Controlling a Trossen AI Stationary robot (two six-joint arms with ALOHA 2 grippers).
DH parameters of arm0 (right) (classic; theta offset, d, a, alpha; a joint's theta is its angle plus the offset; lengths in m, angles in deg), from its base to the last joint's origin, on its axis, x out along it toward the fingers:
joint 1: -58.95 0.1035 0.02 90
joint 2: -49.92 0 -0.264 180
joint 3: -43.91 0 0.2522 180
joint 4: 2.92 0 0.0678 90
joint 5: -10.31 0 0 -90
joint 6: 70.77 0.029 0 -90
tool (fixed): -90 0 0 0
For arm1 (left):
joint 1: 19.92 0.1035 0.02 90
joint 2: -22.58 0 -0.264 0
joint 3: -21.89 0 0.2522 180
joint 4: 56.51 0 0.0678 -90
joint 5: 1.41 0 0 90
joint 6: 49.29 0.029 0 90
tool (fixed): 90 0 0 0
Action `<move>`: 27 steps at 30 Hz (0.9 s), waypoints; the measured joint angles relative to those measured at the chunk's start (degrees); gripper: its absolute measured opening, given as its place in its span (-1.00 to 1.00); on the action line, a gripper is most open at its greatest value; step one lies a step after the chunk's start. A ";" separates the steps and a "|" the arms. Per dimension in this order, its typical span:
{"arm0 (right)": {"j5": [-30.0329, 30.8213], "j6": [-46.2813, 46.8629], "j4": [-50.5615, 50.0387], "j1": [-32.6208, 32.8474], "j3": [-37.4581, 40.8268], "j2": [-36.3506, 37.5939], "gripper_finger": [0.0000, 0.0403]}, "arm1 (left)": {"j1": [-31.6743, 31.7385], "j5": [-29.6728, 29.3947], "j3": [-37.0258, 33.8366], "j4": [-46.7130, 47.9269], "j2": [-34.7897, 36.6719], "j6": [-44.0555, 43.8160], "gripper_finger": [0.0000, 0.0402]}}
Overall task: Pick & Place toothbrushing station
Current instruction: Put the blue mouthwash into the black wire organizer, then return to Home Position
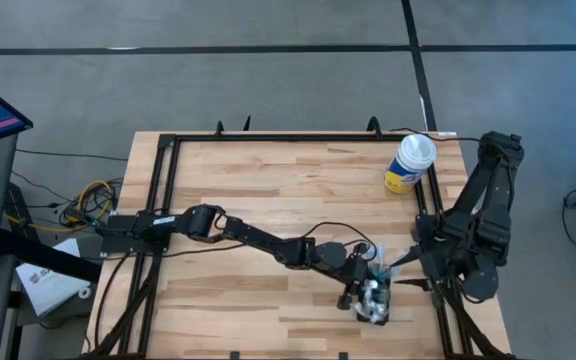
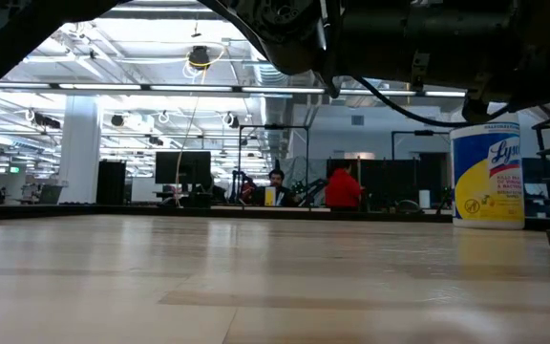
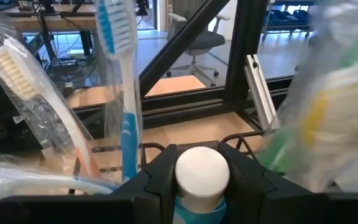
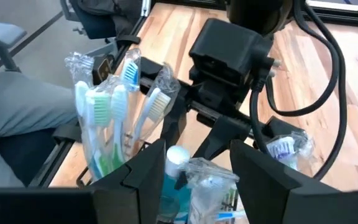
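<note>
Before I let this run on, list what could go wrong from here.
1. The caddy sits near the table's front edge with both hands crowding it; a nudge might push it off.
2. The wrapped toothbrushes stand tall and loose; tilting the caddy could spill them.
3. The left hand and the open right hand are very close together over the caddy, so they could collide.
</note>
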 joint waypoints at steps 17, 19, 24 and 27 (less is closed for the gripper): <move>0.14 0.02 1.54 -2.07 -0.01 0.02 -0.15 | 0.14 -0.61 0.00 -0.66 0.00 0.18 -0.41; 0.14 0.02 1.74 -2.07 -0.01 0.02 -0.15 | 0.10 -0.61 -0.02 -0.90 0.00 0.20 -0.39; 0.15 0.02 1.81 -2.07 -0.01 0.02 -0.15 | -0.09 -0.55 -0.02 -2.34 0.00 0.17 -0.37; 0.14 0.02 1.83 -2.07 -0.01 0.02 -0.15 | -0.12 -0.52 -0.02 -2.55 0.00 0.17 -0.37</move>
